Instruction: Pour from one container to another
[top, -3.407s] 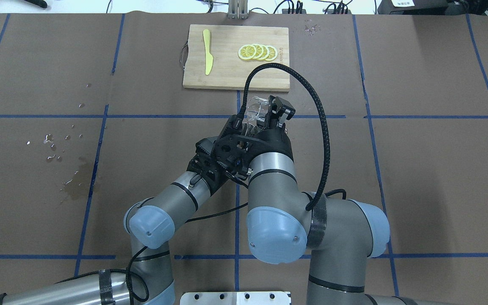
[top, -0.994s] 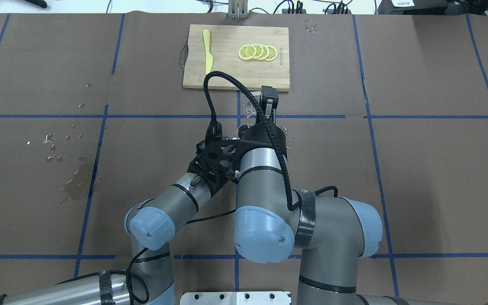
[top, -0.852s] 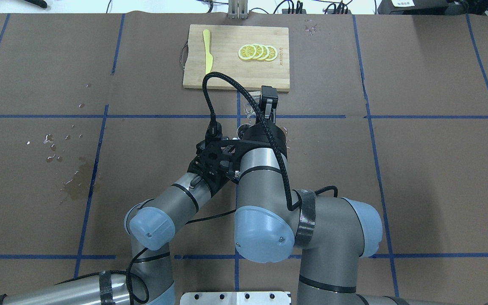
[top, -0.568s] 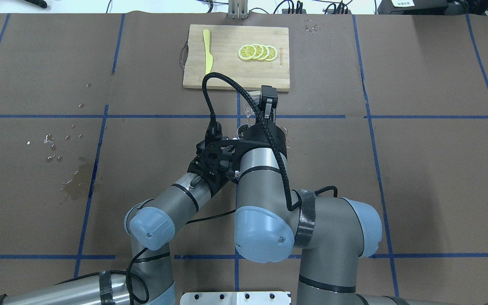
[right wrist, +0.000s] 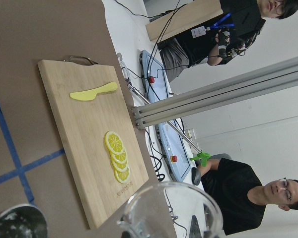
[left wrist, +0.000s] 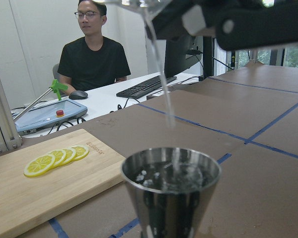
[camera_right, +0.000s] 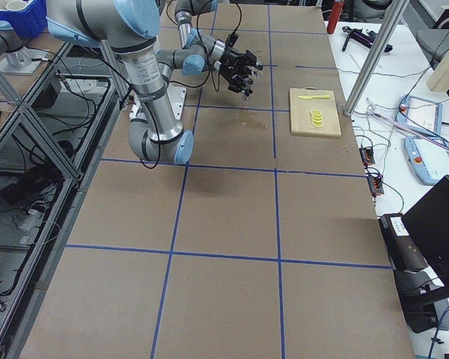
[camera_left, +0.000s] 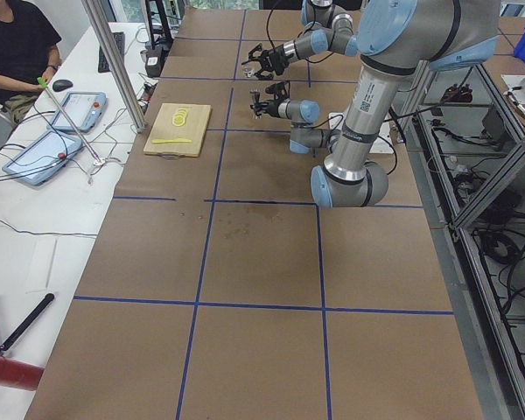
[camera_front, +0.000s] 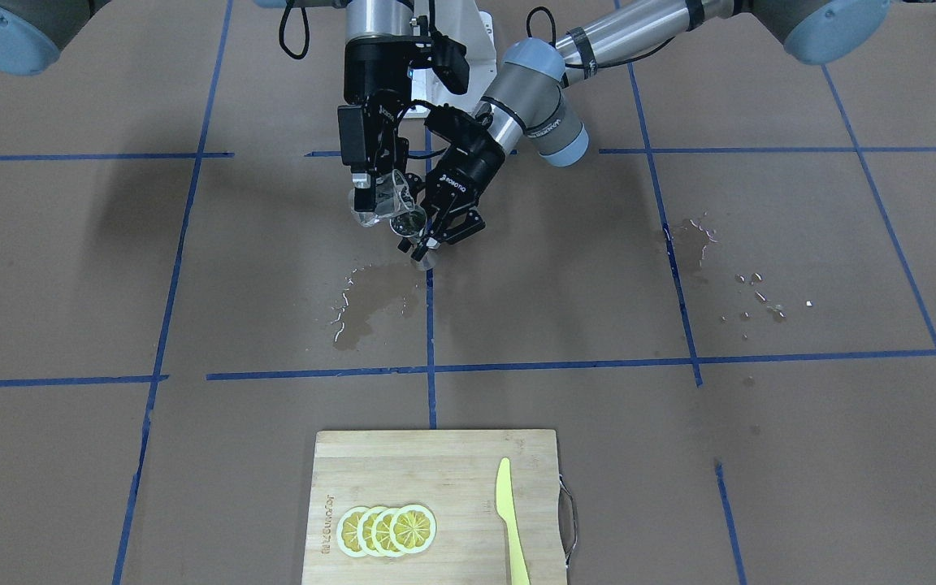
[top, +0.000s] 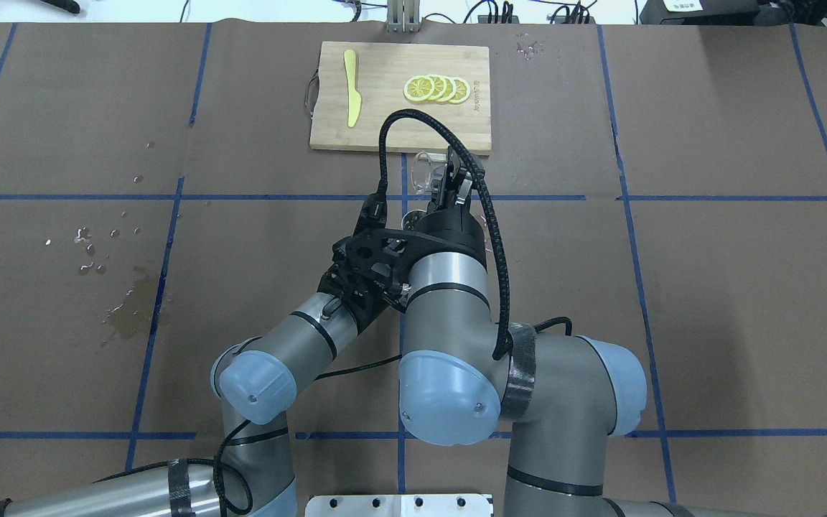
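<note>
The clear glass cup (camera_front: 391, 207) is tilted in my right gripper (camera_front: 374, 200), which is shut on it and hangs just above the table's centre line. Right beside and below it, my left gripper (camera_front: 433, 231) is shut on the silver jigger (camera_front: 412, 228). In the left wrist view a thin stream of water (left wrist: 161, 94) falls from the cup's lip into the jigger (left wrist: 171, 198), which holds bubbling water. The right wrist view shows the cup's rim (right wrist: 171, 210) close up and the jigger (right wrist: 15, 223) at the lower left. From overhead the cup (top: 424, 169) shows; the left gripper's fingers are hidden.
A wet patch (camera_front: 370, 301) darkens the paper just under the pour. More drops (camera_front: 728, 276) lie to the robot's left. A bamboo cutting board (camera_front: 435, 479) with lemon slices (camera_front: 387, 530) and a yellow knife (camera_front: 509, 520) sits at the far edge. Operators sit beyond the table.
My right wrist has rotated: its cable loop has swung to the right and more of the cup's rim shows in the overhead view. The left arm has stayed put.
</note>
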You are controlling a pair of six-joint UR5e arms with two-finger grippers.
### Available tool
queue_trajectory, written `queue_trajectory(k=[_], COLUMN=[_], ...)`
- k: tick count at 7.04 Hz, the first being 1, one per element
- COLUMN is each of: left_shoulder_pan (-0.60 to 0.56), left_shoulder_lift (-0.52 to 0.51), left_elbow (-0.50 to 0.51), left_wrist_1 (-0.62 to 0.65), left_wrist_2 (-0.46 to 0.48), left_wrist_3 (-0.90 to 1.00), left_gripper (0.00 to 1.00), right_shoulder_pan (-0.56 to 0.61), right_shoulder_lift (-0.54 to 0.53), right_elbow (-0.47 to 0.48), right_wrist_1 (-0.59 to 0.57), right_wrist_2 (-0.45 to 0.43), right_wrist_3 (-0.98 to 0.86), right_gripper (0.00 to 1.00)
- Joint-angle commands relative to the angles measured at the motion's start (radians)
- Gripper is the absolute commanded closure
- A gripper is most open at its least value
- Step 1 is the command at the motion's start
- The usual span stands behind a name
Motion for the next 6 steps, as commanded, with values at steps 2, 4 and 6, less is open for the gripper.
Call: queue_trajectory(k=[2,4,6], left_shoulder_pan=[0.000,0.005,0.008], left_shoulder_lift=[0.011,0.075,0.167], left_elbow=[-0.021,-0.070,-0.162], left_wrist_1=[0.001,0.001,0.001], left_wrist_2=[0.017,0.086,0.088], left_wrist_3=[0.000,0.000,-0.004], left_gripper=[1.00,1.00,1.00], right_shoulder_pan=[0.007,0.015,0.015], right_shoulder_lift=[-0.086,-0.200,-0.333], right_elbow=[0.048,0.180,0.184], right_wrist_1=[0.136,0.139,0.303], right_wrist_2=[0.018,0.092,0.093], right_wrist_3=[0.431,0.631,0.757], right_gripper=[1.00,1.00,1.00])
